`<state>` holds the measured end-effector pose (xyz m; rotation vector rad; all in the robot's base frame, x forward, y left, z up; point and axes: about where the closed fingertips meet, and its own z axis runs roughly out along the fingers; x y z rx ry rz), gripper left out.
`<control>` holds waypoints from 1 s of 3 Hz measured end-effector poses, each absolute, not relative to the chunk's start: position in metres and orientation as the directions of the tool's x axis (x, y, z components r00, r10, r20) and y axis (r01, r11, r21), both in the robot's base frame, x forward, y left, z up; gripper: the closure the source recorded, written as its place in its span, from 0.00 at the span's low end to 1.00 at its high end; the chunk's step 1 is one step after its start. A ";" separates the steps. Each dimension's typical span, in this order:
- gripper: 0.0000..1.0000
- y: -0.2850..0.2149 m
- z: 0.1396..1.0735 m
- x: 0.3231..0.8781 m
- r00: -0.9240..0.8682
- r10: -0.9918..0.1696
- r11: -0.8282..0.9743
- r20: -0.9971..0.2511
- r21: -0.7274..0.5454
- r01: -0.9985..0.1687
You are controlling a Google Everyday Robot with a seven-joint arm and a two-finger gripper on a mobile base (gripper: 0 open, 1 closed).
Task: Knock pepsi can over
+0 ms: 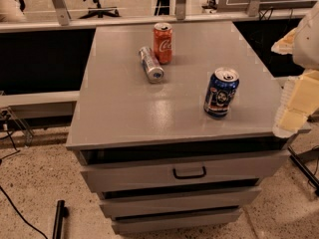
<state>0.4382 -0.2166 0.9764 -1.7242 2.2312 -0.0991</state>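
Note:
The pepsi can (221, 92), dark blue with a silver top, stands upright near the front right of the grey cabinet top (129, 108). My gripper (293, 111) shows as pale cream-coloured parts at the right edge of the view, just off the cabinet's right front corner. It is to the right of the can, a clear gap away and not touching it.
An orange-red cola can (163, 43) stands upright at the back middle. A slim silver can (151, 63) lies on its side next to it. The cabinet has several drawers (189, 172) below. A railing and office chairs are behind; cables lie on the floor at left.

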 end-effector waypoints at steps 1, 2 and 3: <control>0.00 -0.217 0.976 0.438 -0.221 -0.953 0.270 -0.207 -0.247 -0.931; 0.00 -0.219 0.978 0.447 -0.203 -0.940 0.274 -0.274 -0.254 -0.928; 0.00 -0.222 0.972 0.469 -0.150 -0.895 0.279 -0.420 -0.265 -0.923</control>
